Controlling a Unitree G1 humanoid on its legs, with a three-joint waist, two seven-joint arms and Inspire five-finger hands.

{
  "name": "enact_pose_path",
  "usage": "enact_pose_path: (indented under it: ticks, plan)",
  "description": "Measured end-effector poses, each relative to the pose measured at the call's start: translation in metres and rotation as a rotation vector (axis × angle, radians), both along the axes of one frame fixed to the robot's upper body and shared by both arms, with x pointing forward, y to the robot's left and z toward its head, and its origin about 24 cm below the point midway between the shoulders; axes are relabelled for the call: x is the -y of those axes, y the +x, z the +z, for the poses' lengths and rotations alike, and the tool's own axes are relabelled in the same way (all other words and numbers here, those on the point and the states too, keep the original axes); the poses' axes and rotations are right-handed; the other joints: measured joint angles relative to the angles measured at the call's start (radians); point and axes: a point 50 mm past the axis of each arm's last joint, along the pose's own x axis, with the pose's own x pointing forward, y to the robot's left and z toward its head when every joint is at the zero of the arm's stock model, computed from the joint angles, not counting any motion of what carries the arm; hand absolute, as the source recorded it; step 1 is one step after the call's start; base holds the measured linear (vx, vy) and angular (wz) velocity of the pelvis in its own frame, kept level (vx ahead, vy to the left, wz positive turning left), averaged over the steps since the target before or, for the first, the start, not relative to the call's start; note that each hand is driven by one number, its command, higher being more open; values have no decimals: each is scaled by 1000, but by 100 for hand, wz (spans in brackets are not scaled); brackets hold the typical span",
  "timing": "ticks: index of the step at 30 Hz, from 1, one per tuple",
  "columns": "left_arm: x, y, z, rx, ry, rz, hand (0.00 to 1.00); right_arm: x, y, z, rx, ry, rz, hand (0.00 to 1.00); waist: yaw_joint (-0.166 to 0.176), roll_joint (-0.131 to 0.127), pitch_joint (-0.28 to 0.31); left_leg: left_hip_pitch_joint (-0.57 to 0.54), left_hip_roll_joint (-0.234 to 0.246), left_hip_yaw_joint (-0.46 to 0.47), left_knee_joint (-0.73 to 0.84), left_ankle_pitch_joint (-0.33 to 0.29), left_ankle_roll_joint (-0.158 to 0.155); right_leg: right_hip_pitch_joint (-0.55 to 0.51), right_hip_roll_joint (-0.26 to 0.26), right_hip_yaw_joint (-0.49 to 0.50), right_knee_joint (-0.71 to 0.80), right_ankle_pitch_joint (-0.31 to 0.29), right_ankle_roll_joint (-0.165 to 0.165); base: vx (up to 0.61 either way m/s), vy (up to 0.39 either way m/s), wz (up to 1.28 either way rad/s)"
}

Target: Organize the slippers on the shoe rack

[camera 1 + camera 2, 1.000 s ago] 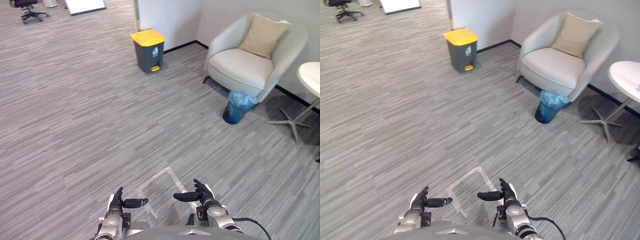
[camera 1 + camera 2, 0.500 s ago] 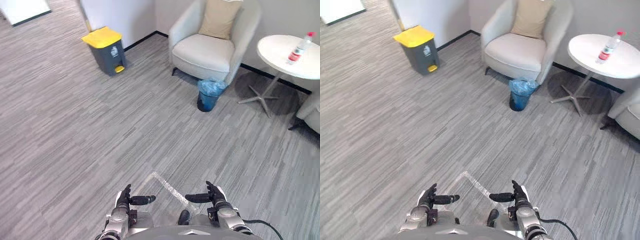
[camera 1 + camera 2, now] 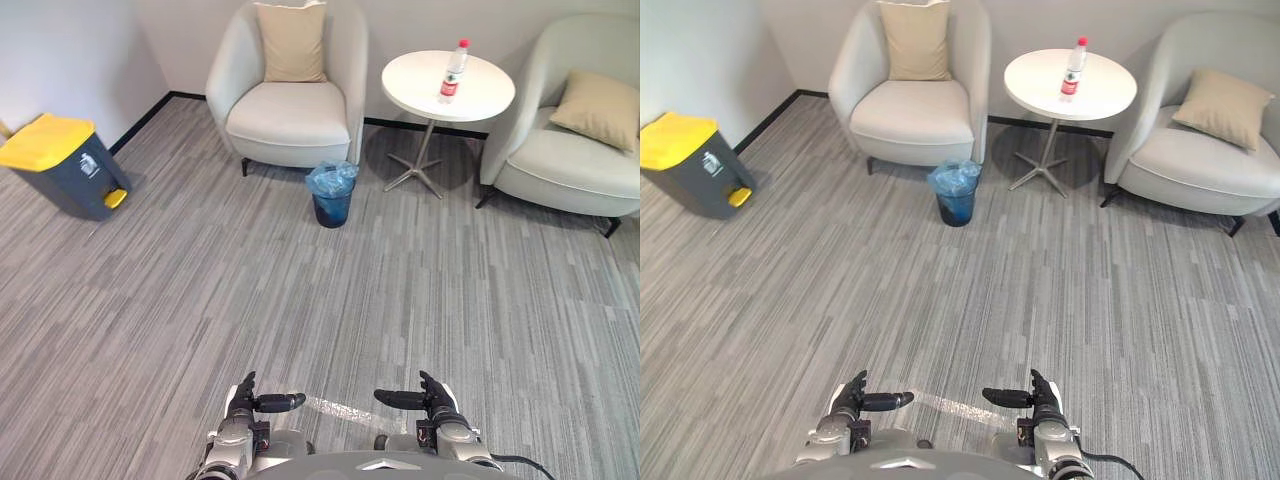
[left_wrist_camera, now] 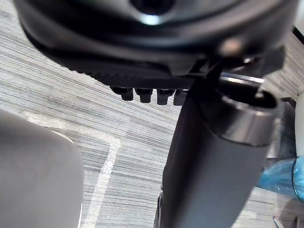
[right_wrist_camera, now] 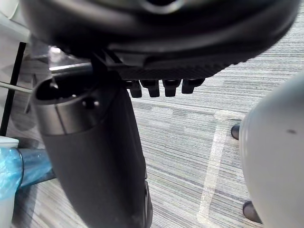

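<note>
No legible text, number or sign logged.

- Small white sticker on the front of the dark grey plastic pedal bin with yellow lid (image 3: 62, 168): print too small to read.
- Red label band low on the clear plastic bottle with red cap (image 3: 455, 70), upright on the round white pedestal table (image 3: 480, 98): wording not resolvable.
- Pale tape strip on the grey striped carpet (image 3: 345, 410), between the two hands: plain, no characters seen.
</note>
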Motion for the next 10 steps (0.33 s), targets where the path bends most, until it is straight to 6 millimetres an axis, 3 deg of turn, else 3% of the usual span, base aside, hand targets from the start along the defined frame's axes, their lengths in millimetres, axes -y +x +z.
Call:
enact_pose_path:
  ticks: [2,3,10]
  plan:
    - [1,-1,-1,-8,4,-29,100,-1,2,0,-5,-6,20,100,-5,1,-3,25,5,9,-25,3,11,-24,-34,-234,55,-9,-15,52,-74,-45]
    - [-1,-1,0,-9,11,-41,100,0,1,-1,-10,-9,24,100,-6,-2,-5,27,1,6,-25,3,12,-23,-38,-259,57,-19,-31,60,-82,-23]
    - [4,-3,-2,-15,-12,-33,100,13,-12,-5,-62,-39,10,100,-4,18,-12,42,12,-7,-30,4,12,51,1,-257,-76,6,-49,19,-36,-6]
